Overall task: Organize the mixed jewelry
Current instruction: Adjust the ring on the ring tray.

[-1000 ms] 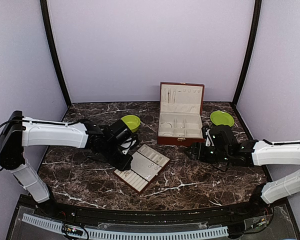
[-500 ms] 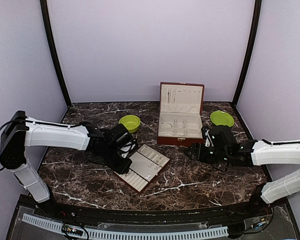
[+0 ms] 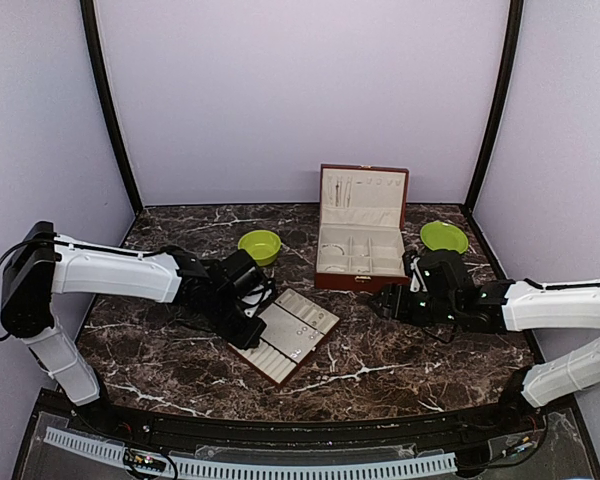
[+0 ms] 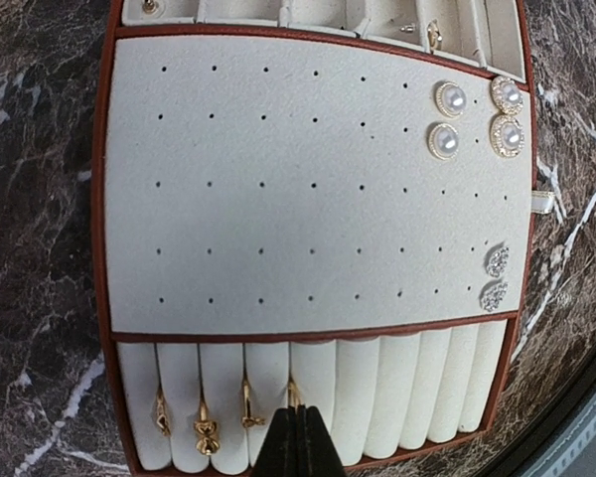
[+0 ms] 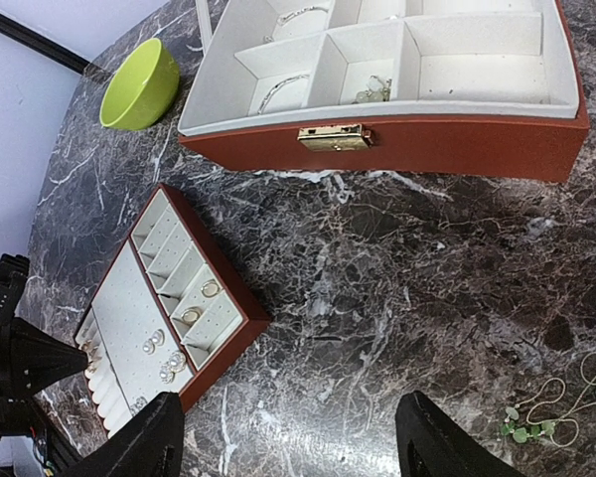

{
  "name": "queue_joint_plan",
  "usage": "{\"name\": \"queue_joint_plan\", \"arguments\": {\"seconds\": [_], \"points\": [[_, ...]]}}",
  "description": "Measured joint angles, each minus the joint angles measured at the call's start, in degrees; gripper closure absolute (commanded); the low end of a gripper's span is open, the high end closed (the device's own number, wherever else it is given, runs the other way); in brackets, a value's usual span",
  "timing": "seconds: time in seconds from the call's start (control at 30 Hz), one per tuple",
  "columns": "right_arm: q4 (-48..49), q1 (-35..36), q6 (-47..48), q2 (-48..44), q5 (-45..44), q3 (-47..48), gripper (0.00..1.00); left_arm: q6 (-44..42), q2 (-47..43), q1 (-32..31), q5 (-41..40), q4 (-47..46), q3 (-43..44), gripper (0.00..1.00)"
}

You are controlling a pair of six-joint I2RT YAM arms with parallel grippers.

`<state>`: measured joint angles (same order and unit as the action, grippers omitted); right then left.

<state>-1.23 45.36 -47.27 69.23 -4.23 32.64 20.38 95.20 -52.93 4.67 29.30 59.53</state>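
Observation:
The flat red-brown tray (image 3: 310,345) lies at the table's middle. In the left wrist view its cream pad (image 4: 278,179) holds pearl studs (image 4: 449,99) and crystal studs (image 4: 496,261). Three gold rings (image 4: 206,432) sit in the ring rolls below. My left gripper (image 4: 298,437) is shut on a fourth gold ring (image 4: 295,396), which stands in the slot beside them. My right gripper (image 5: 288,447) is open and empty over bare marble. It hangs in front of the open red-brown box (image 5: 457,149), which holds small silvery pieces (image 5: 372,92). A thin chain with green beads (image 5: 561,402) lies on the table to its right.
A lime-green bowl (image 3: 260,245) stands behind the tray. A lime-green plate (image 3: 444,237) lies right of the box (image 3: 360,250). The box lid stands upright at the back. Two hoops (image 5: 201,301) lie in the tray's small compartments.
My left gripper has edged a little down and right, onto the tray's ring-roll end. The right arm has not moved.

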Motion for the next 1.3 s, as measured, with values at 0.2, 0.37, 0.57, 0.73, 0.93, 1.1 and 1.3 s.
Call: {"name": "queue_joint_plan", "arguments": {"seconds": [0.2, 0.37, 0.57, 0.73, 0.93, 1.1, 1.3], "points": [[0.04, 0.00, -0.04, 0.00, 0.00, -0.02, 0.26, 0.00, 0.22, 0.00, 0.26, -0.87, -0.55, 1.00], [0.24, 0.00, -0.22, 0.00, 0.00, -0.22, 0.26, 0.00, 0.48, 0.00, 0.24, -1.20, -0.61, 1.00], [0.39, 0.00, -0.24, 0.00, 0.00, -0.42, 0.26, 0.02, 0.48, 0.00, 0.20, -1.33, -0.66, 0.99], [0.42, 0.00, -0.24, 0.00, -0.02, -0.42, 0.26, 0.00, 0.48, 0.00, 0.20, -1.33, -0.66, 0.99], [0.74, 0.00, -0.39, 0.00, -0.02, -0.48, 0.26, 0.00, 0.48, 0.00, 0.20, -1.81, -1.11, 0.99], [1.25, 0.00, -0.50, -0.04, -0.02, -1.01, 0.26, 0.00, 0.48, 0.00, 0.20, -2.62, -1.66, 1.00], [1.29, 0.00, -0.96, -0.24, -0.04, -1.57, 0.26, 0.00, 0.48, 0.00, 0.17, -3.13, -1.95, 1.00]]}}
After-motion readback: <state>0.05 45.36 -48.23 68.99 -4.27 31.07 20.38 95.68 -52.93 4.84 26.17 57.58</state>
